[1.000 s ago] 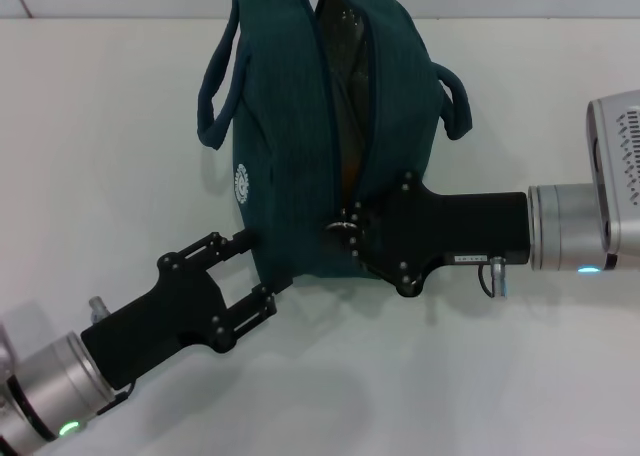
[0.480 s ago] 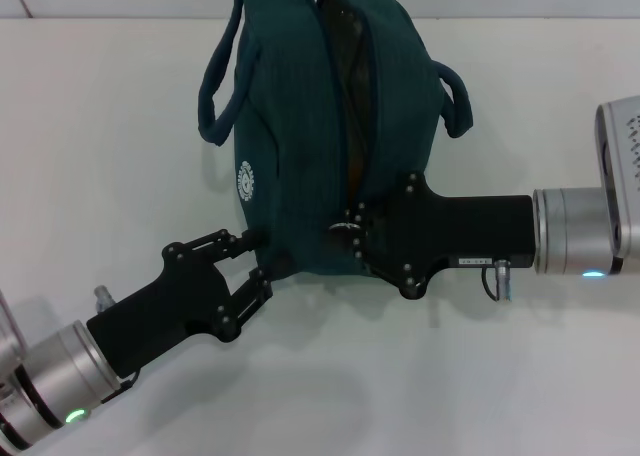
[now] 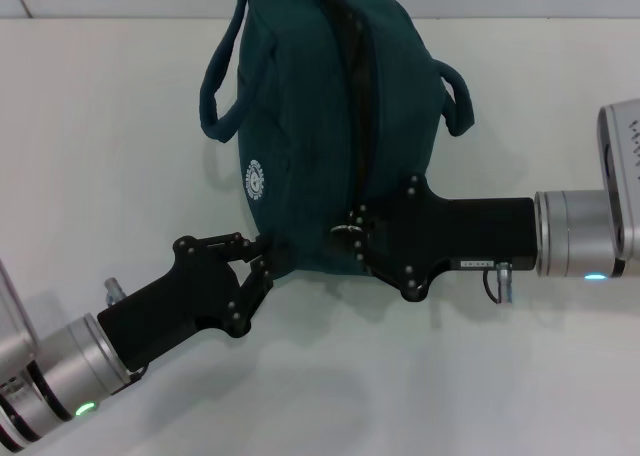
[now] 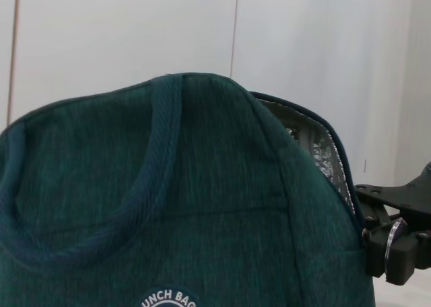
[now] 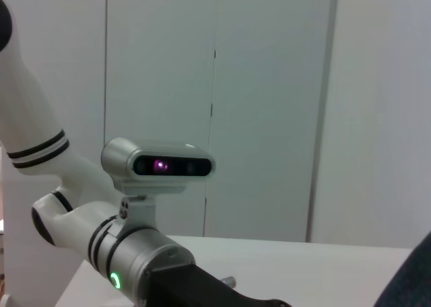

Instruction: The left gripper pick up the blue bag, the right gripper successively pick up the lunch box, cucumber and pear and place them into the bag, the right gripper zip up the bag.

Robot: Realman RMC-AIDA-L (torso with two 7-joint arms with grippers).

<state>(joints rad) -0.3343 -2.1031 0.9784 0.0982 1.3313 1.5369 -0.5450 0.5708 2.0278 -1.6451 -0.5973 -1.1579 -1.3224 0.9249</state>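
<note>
The blue bag [image 3: 295, 126] stands upright on the white table, its top zip partly open along the middle. My left gripper [image 3: 263, 260] reaches in from the lower left and its fingers have come together on the bag's near bottom corner. From the right, my right gripper [image 3: 348, 234] is shut on the metal ring zipper pull [image 3: 344, 230] at the near end of the zip. The left wrist view is filled by the blue bag [image 4: 202, 186], showing its handle, silver lining and the ring zipper pull [image 4: 396, 238]. The lunch box, cucumber and pear are out of view.
The white table [image 3: 120, 126] spreads around the bag on every side. One bag handle [image 3: 215, 96] hangs out to the left and another handle [image 3: 455, 101] to the right. In the right wrist view the left arm's silver cuff [image 5: 145, 266] shows with its green light.
The left gripper moved in toward the bag's near corner and its wide-open fingers closed. The bag's opening narrowed. The right gripper barely moved.
</note>
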